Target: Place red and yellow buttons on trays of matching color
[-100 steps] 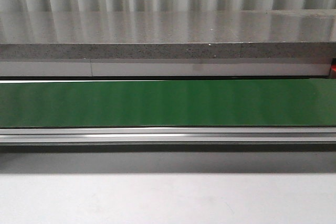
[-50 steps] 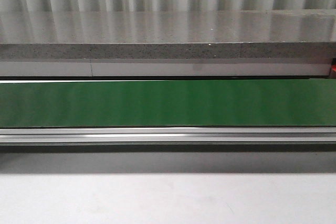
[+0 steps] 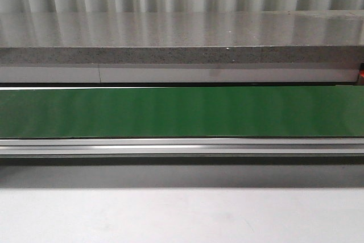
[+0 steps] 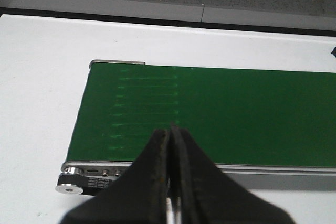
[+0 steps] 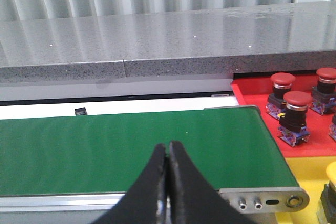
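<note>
Red buttons (image 5: 296,109) sat in red tray (image 5: 252,95), 3 o'clock of green belt (image 5: 131,145), which carried nothing. Rigid, light, you'd judge; grip housing below slick cap. Left end effector (image 4: 170,135), right end effector (image 5: 168,150) pinched closed, empty.

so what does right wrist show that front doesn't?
Only the right wrist view: the red tray holding red buttons, a yellow tray with a yellow button at the edge, the belt's end roller, and the shut right hand. Only front: bare white tabletop in front of the conveyor. Both: the green belt and grey stone ledge.
</note>
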{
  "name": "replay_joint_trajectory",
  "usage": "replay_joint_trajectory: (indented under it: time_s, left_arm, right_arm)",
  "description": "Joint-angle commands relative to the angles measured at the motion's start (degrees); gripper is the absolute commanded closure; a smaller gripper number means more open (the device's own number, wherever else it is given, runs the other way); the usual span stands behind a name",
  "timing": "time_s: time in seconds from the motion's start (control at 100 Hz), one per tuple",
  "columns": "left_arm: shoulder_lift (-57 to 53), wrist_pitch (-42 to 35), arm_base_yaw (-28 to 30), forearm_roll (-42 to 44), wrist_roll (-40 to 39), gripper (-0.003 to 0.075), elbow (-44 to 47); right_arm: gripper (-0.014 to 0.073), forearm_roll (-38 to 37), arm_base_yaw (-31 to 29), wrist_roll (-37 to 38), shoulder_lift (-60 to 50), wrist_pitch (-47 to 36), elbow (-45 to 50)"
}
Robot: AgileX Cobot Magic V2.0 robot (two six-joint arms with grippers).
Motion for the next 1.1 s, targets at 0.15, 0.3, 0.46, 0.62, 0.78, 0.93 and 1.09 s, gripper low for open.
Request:
replay_joint_trajectory:
  time_s: [0.15,0.3,0.46,0.62,0.78,0.93,1.09]
  left_arm:
    - [0.0,-4.3,-0.4,-0.6,-0.2,0.0740,-1.6]
    - [0.0,-4.3,-0.4,-0.6,-0.2,0.0740,-1.6]
    - [0.0,-4.3,-0.4,-0.6,-0.2,0.0740,-1.4]
    - [0.0,-4.3,-0.4,-0.6,-0.2,0.0740,-1.4]
    - [-0.8,-8.7,-0.9,1.9,-0.2,0.0740,-0.1]
    - [-4.5,-16.5,-1.0,2.6,-2.0,0.0740,4.6]
    - [-10.2,-22.0,-1.0,9.1,-9.6,0.0740,11.7]
  right_arm:
    - [0.0661,0.1,-0.4,-0.4,-0.9,-4.8,0.1]
    - [0.0661,0.1,-0.4,-0.4,-0.9,-4.8,0.1]
    - [0.0661,0.1,-0.4,-0.4,-0.9,-4.8,0.1]
    - [0.0661,0.1,-0.4,-0.4,-0.9,-4.8,0.1]
    - [0.0661,0.1,-0.4,-0.4,-0.9,-4.8,0.1]
    - [0.0661,0.1,-0.4,-0.4,-0.9,-4.7,0.1]
    - [0.0661,0.1,-0.4,-0.4,-0.9,-4.6,0.1]
